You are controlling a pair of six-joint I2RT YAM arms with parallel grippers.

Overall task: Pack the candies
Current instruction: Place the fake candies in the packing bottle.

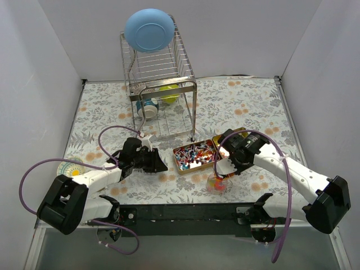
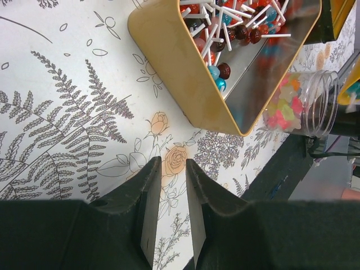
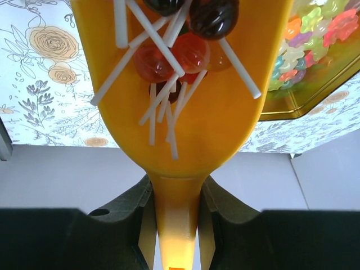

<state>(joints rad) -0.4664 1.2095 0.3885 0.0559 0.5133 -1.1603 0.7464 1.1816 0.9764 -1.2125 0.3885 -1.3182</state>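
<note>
White walls enclose a table (image 1: 253,107) covered with a floral cloth. A wire dish rack (image 1: 160,90) stands at upper centre with a blue bowl (image 1: 149,31) propped on top.

Centre: a gold tin (image 1: 179,163) (image 2: 185,62) lies open. Its long axis runs from lower left to upper right in the overhead view. Lollipops (image 1: 194,154) (image 2: 225,28) with white sticks are heaped inside, the sticks pointing every way.

Right of the tin: the right hand (image 1: 225,166) (image 3: 175,188) is clamped on the handle of a yellow scoop (image 3: 185,129). In the right wrist view the scoop's long axis runs straight up the frame from the fingers. It carries red and dark lollipops (image 3: 185,50), heads toward the top and most sticks trailing down toward the handle.

Just below the tin's right end: a clear jar (image 1: 216,183) (image 2: 306,104) of gummy sweets (image 2: 284,109) (image 3: 312,34) stands upright with its mouth up.

Left of the tin: the left hand (image 1: 153,163) (image 2: 173,169) hangs over bare cloth, jaws a narrow gap apart and gripping nothing.
</note>
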